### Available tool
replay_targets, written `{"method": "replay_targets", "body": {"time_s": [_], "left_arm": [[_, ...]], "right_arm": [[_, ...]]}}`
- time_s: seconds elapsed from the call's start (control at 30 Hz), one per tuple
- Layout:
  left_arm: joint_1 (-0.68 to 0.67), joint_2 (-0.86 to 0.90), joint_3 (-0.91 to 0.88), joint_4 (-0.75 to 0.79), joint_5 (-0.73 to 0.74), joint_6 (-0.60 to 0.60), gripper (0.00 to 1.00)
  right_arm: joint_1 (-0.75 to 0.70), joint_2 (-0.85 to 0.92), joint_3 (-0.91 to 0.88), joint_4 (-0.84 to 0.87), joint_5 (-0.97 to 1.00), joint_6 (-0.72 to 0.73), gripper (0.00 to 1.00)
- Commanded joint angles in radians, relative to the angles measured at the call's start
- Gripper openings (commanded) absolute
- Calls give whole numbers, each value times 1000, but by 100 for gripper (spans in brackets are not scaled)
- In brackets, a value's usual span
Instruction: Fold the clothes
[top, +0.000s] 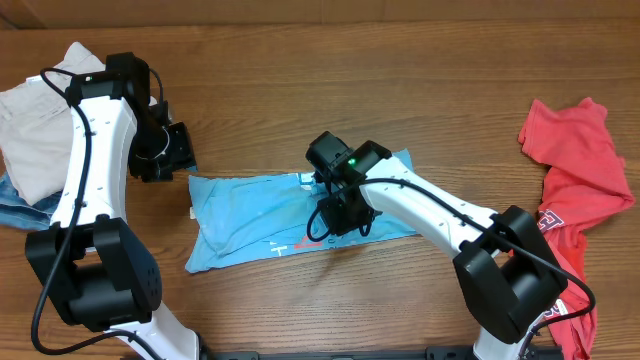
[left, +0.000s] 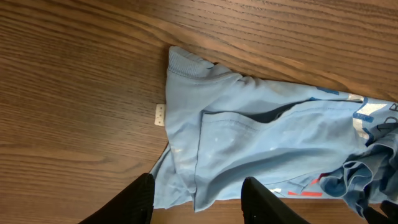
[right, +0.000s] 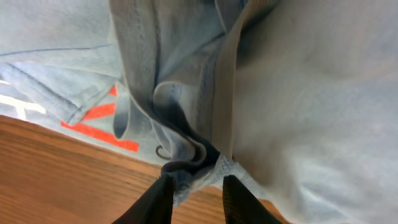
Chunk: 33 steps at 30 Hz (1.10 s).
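The sky-blue T-shirt (top: 250, 215) lies crumpled and partly folded across the middle of the table, its red and white print along the near edge. My right gripper (top: 338, 222) is down on its middle. In the right wrist view its jaws (right: 198, 200) are slightly open, and a bunched fold of the blue shirt (right: 186, 155) sits between the fingertips. My left gripper (top: 178, 150) hovers off the shirt's left end. It is open (left: 199, 205) with nothing between the fingers, and the blue shirt's hem corner (left: 186, 186) lies below it. A red T-shirt (top: 575, 170) lies heaped at the right edge.
A beige garment (top: 30, 120) lies on something blue (top: 15, 205) at the far left, beside the left arm. A small white tag (left: 160, 115) sticks out from the shirt's edge. Bare wood shows behind the blue shirt.
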Motion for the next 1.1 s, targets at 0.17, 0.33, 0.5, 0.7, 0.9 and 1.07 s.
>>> {"method": "replay_targets", "body": {"time_s": [0.17, 0.33, 0.5, 0.7, 0.9, 1.07], "left_arm": [[0, -29, 7, 0, -4, 19, 49], [0, -29, 7, 0, -4, 19, 49], [0, -29, 7, -3, -4, 19, 49], [0, -29, 7, -3, -4, 19, 49], [0, -29, 7, -3, -4, 19, 49], [0, -29, 7, -3, -4, 19, 49]], "right_arm": [[-4, -17, -90, 57, -3, 29, 31], [-4, -17, -90, 86, 92, 77, 34], [-4, -14, -90, 101, 121, 99, 36], [-8, -13, -91, 103, 138, 120, 37], [-8, -7, -91, 112, 105, 131, 35], [-8, 16, -91, 122, 27, 99, 36]]}}
